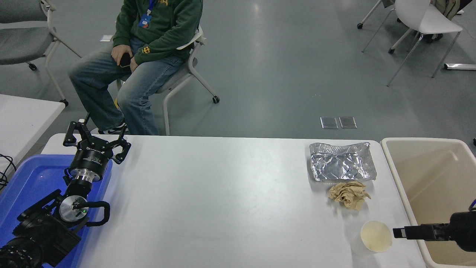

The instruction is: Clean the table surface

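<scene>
Right gripper (pixel 398 233): held level, pointed left, just beside the cup (pixel 376 236); finger state cannot be told.
Table surface (pixel 223 201): wide bare middle.

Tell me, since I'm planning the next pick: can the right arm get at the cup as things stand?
Probably yes: the right gripper sits level with the cup, just off its right rim, with nothing between them.

Large matte white rectangular tabletop w/ rounded corners (pixel 223 201), flat, spanning most of the view's lower half; smooth, lightly glossy at centre, far edge toward the grey floor.
</scene>
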Available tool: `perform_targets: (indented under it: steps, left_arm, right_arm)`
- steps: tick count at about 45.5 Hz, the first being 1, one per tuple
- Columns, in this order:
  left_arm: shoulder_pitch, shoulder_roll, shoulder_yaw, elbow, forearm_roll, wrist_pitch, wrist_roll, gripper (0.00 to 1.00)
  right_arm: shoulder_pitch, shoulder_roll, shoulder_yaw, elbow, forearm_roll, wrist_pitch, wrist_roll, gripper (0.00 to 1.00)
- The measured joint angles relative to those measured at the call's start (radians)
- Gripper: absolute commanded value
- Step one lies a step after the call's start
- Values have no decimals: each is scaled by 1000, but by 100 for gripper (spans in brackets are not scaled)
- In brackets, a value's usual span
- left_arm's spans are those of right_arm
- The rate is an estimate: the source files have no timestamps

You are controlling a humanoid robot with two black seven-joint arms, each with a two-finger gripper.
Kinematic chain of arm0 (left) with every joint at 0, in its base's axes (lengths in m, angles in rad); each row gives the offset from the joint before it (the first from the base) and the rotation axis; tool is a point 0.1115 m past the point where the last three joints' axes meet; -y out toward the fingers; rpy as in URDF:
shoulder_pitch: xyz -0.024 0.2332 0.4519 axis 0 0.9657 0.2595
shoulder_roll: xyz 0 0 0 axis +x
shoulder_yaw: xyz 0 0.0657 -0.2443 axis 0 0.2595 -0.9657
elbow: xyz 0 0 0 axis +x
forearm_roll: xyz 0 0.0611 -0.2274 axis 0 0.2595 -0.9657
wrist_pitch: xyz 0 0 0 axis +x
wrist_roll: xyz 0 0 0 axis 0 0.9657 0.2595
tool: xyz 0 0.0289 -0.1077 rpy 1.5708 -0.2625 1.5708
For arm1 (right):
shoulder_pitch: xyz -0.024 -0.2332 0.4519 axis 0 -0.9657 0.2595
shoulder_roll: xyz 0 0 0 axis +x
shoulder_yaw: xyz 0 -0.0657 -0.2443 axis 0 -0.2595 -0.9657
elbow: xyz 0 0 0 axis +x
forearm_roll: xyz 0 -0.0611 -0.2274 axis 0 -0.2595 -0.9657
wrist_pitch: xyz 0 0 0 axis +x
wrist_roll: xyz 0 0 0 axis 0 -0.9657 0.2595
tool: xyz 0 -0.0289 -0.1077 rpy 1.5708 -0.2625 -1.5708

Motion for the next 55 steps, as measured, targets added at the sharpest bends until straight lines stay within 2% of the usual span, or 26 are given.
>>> perform_targets:
  steps: [26,28,34,39,41,46,47,55]
  left_arm:
    - [0,0,0,0,0,0,0,100]
    - [0,0,0,0,0,0,0,100]
    - [0,0,0,0,0,0,0,100]
    - [0,0,0,0,0,0,0,100]
    - [0,0,0,0,0,0,0,100]
    - [0,0,0,0,0,0,0,100]
    - [0,0,0,0,0,0,0,100]
    - [0,0,0,0,0,0,0,100]
  right_arm:
    - [-40,104,8,-59,19,-6,-22,98]
    - [-44,117,8,-75,24,-6,-23,91]
    - [-50,151,9,-96,35,-6,-25,81]
    - [-54,169,6,-116,40,-4,-27,62]
    - [-55,176,4,-125,41,-3,-27,49]
    - [-56,187,1,-138,42,-1,-27,3]
    - [-55,189,0,-140,42,0,-26,0]
    - [-47,194,-4,-151,40,12,-24,0]
